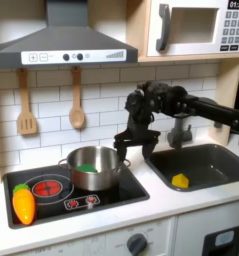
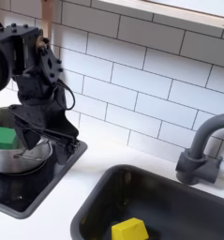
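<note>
Orange comes first: one toy carrot [image 1: 24, 203] lies on the front corner of the cooktop [image 1: 111, 195], well apart from the gripper [image 1: 134, 146] and below it toward the first exterior view's left. One yellow block [image 2: 129, 230] sits in the sink [image 2: 95, 202], below the gripper on its other side. Next back stands one metal pot [image 1: 91, 169] on the burner, with one green block [image 2: 3, 136] resting inside it. As I judge it, the green block is still to be grasped in the pot, and the arm is only now moving in toward it. Just above the pot's rim the gripper hangs with its fingers spread and nothing between them. One dark faucet [image 2: 202, 150] rises beyond the sink. Farthest back, two wooden utensils [image 1: 76, 98] hang on the tiled wall.
</note>
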Motion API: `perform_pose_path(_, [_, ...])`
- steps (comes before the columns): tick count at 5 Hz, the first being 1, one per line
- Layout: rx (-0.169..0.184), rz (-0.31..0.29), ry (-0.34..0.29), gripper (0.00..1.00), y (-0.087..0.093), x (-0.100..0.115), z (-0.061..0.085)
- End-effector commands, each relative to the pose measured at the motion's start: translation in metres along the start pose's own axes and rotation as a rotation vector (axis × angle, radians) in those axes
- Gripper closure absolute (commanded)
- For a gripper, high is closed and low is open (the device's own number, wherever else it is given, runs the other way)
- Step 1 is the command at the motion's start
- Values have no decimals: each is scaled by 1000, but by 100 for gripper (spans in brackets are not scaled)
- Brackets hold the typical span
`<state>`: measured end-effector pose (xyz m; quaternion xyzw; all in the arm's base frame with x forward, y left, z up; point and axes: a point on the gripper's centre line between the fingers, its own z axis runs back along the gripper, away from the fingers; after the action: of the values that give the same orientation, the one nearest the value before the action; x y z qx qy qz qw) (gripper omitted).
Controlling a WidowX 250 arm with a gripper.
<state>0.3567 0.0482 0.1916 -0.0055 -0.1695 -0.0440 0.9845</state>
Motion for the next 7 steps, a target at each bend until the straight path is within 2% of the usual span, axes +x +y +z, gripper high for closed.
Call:
perform_pose_path(1, [1,31,10,0,19,15,-10])
perform_pose_path(4, [4,-10,57,0,23,38,-53])
perform_pose_path(5, [-43,-52,84,13,21,40,-60])
perform_pose_path(6, [-61,-79,82,100,11,40,-56])
perform_pose_path(7, [-84,-92,70,100,5,41,-51])
